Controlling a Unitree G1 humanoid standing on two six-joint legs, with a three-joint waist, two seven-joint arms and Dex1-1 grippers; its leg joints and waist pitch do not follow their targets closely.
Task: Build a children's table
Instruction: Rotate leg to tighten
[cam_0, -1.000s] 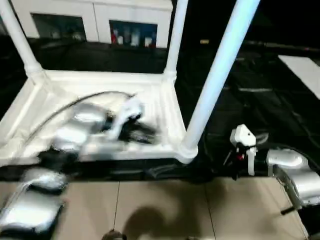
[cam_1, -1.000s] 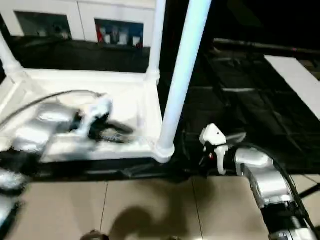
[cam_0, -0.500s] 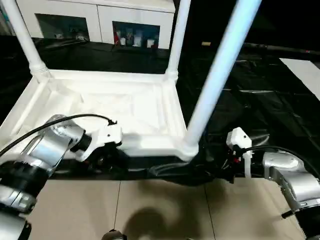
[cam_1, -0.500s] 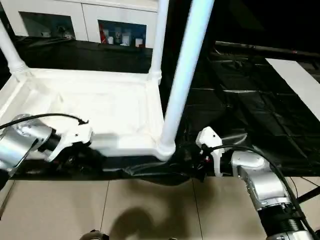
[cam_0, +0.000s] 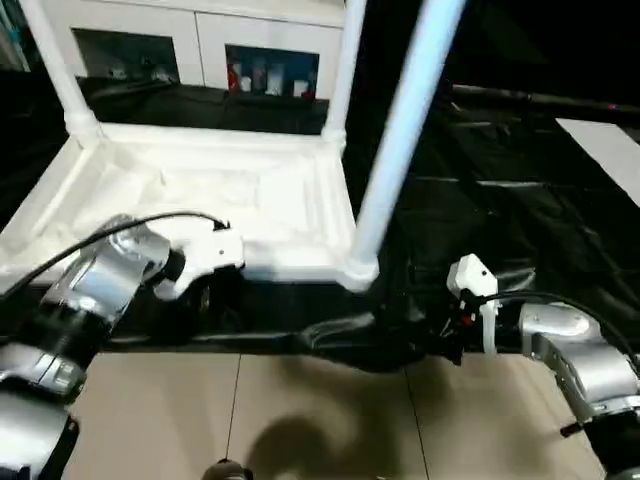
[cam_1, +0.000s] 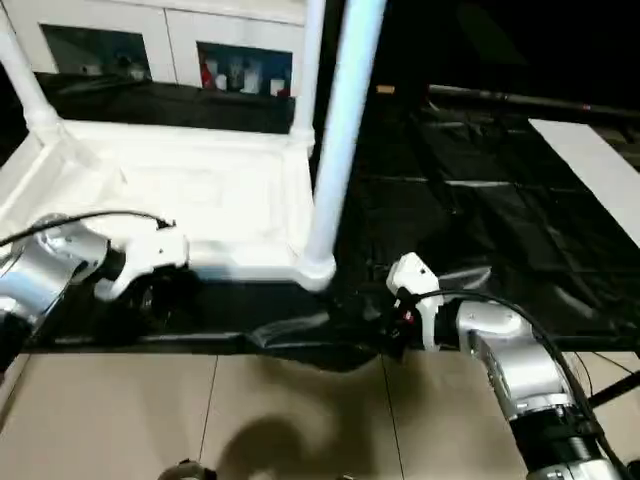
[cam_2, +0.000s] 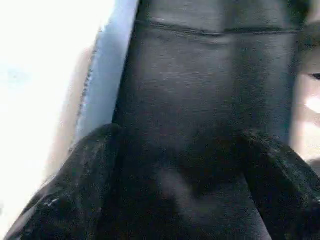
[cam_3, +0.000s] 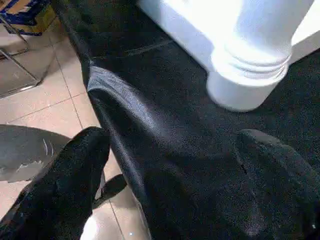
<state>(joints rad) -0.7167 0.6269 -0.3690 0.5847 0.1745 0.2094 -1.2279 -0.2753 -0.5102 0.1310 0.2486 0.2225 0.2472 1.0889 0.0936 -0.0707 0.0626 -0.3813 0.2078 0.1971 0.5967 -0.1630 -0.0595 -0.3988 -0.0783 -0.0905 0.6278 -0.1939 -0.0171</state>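
Note:
The children's table lies upside down on the black-sheeted worktable, its white ribbed tabletop (cam_0: 250, 200) facing up. Three white legs stand in its corner sockets: far left (cam_0: 55, 70), far right (cam_0: 342, 70) and near right (cam_0: 398, 150). My left gripper (cam_2: 180, 165) is low at the tabletop's near edge (cam_2: 107, 95), open, with black sheet between its fingers (cam_2: 85, 165). My right gripper (cam_3: 170, 165) is open just in front of the near-right socket (cam_3: 250, 65), holding nothing.
The black sheet (cam_0: 500, 210) hangs over the worktable's front edge, bunched below the near-right socket. Tiled floor (cam_0: 320, 420) lies below it. A flat white board (cam_0: 610, 140) rests at the far right. White cabinets (cam_0: 190, 50) stand behind.
My left gripper has drawn back from above the tabletop to its near edge and opened wider. My right gripper has edged slightly left. The camera has shifted.

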